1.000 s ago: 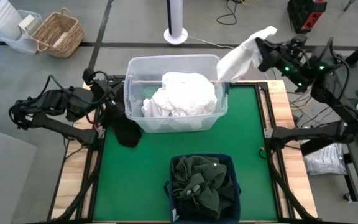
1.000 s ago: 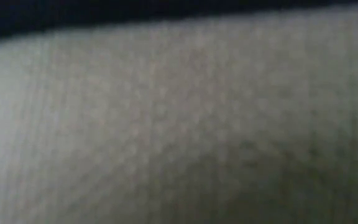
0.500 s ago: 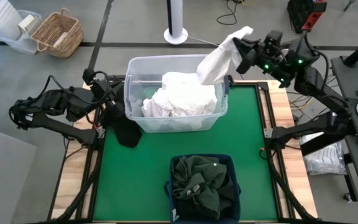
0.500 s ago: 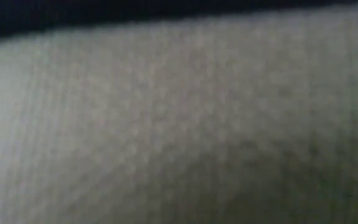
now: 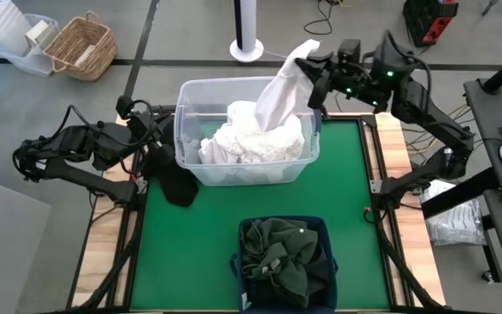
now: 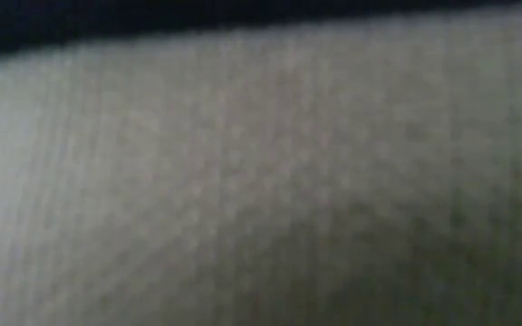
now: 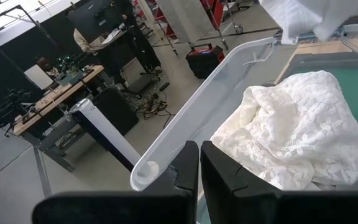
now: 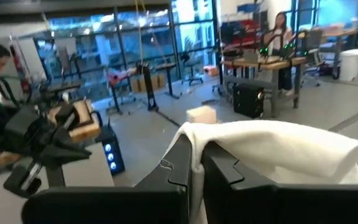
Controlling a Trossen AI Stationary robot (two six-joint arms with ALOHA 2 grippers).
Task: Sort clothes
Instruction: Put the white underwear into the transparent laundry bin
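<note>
A clear plastic tub (image 5: 186, 139) at the table's far middle holds a pile of white clothes (image 5: 251, 139). Above its far right corner my right gripper (image 5: 314, 71) is shut on a white garment (image 5: 281, 87), also seen in the right wrist view (image 8: 278, 149). My left gripper (image 7: 199, 165) is shut with nothing between its fingers, just off the tub's left wall (image 5: 152, 144). A black garment (image 5: 175, 181) lies on the mat beside it. A navy bin (image 5: 321, 228) at the near edge holds dark green clothes (image 5: 281, 257). My right gripper pinches the white garment's upper end (image 8: 194, 146) between its two fingers, which come level from the table's right side. The cloth folds over the fingers and hangs slack toward the tub. Whether its lower end (image 5: 267, 115) touches the pile, I cannot tell.
Bare green mat (image 5: 356, 192) lies between tub and bin and along the right side. A wicker basket (image 5: 81, 48) and a white fan base (image 5: 247, 48) stand on the floor beyond the table. A blurred pale surface (image 6: 261, 181) fills the low view.
My right gripper has gone toward the table's left and rolled a little, carrying the white garment from beyond the tub's far right corner to above the tub. The garment still hangs below the fingers.
</note>
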